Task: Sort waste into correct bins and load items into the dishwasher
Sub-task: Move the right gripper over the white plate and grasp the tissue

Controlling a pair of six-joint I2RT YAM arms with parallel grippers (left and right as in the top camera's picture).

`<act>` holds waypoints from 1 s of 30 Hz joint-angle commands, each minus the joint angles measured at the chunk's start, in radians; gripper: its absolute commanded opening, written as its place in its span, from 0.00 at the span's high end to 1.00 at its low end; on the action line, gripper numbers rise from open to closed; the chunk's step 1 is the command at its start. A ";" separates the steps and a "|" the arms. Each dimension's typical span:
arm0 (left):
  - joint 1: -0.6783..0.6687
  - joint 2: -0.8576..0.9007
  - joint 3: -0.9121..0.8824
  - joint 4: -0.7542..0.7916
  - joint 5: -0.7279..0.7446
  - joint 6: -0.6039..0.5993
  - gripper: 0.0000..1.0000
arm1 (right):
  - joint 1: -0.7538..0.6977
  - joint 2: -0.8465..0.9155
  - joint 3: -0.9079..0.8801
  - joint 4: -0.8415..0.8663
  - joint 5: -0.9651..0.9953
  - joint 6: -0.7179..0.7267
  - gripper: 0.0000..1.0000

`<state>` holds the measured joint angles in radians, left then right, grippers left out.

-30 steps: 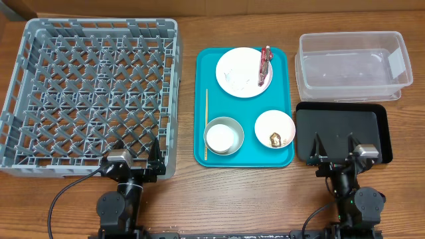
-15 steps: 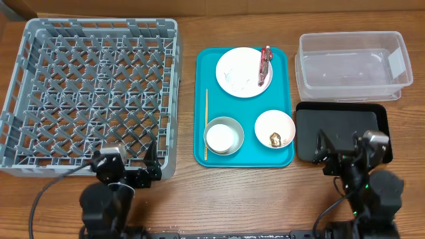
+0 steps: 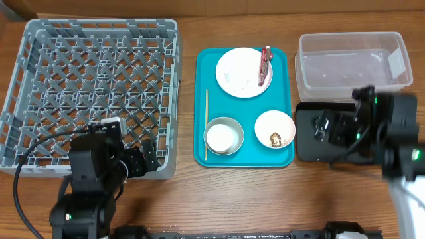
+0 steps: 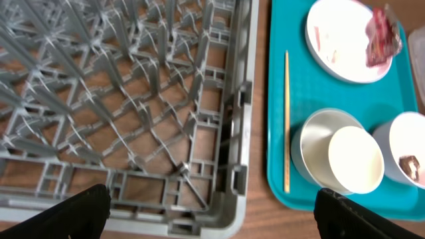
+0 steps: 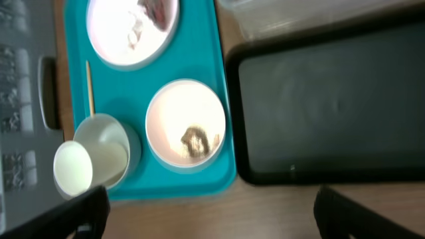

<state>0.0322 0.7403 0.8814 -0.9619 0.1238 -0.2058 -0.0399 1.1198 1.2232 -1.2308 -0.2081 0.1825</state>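
Note:
The grey dishwasher rack point(image 3: 93, 93) fills the left. On the teal tray point(image 3: 282, 93) a white plate point(image 3: 239, 74) carries a red wrapper point(image 3: 266, 63) and pale scraps. A wooden stick point(image 3: 206, 123) lies beside the metal bowl point(image 3: 232, 126), which holds a white cup point(image 3: 220, 137). The small white bowl point(image 3: 275, 126) contains a brown lump point(image 3: 275, 139). My left gripper point(image 3: 133, 149) hangs open over the rack's near right corner point(image 4: 226, 199). My right gripper point(image 3: 342, 113) is open above the black tray point(image 3: 312, 149), by the clear tub point(image 3: 352, 66). Neither holds anything.
The teal tray point(image 4: 305, 86) lies between the rack and the two bins. In the right wrist view the white bowl point(image 5: 186, 126) and black tray point(image 5: 332, 106) sit side by side, with bare wood along the table's near edge.
Both arms have risen from the table's front edge. The left one moved over the rack's corner, the right one up and slightly forward over the black tray. Both grippers stayed open.

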 commanded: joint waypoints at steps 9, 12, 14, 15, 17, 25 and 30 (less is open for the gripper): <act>0.000 0.064 0.072 -0.035 0.087 0.019 0.00 | 0.002 0.262 0.283 -0.051 -0.249 -0.068 0.00; 0.000 0.064 0.072 -0.035 0.087 0.018 0.00 | 0.040 0.265 0.284 -0.050 -0.246 -0.099 0.00; 0.000 0.064 0.072 -0.035 0.087 0.015 0.00 | 0.111 0.265 0.285 -0.041 -0.202 -0.112 0.00; 0.000 0.064 0.072 -0.033 0.087 0.015 0.00 | 0.150 0.267 0.290 -0.038 -0.165 -0.112 0.00; 0.000 0.064 0.072 -0.032 0.087 0.015 0.00 | 0.240 0.286 0.336 -0.037 -0.093 -0.101 0.00; 0.000 0.064 0.072 -0.032 0.087 0.015 0.00 | 0.399 0.581 0.795 -0.093 0.033 -0.101 0.00; 0.000 0.064 0.072 -0.033 0.087 0.015 0.00 | 0.399 0.769 0.957 -0.038 0.032 -0.101 0.00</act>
<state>0.0322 0.8055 0.9287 -0.9993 0.1982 -0.2058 0.3599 1.7851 2.1124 -1.3067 -0.2054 0.0856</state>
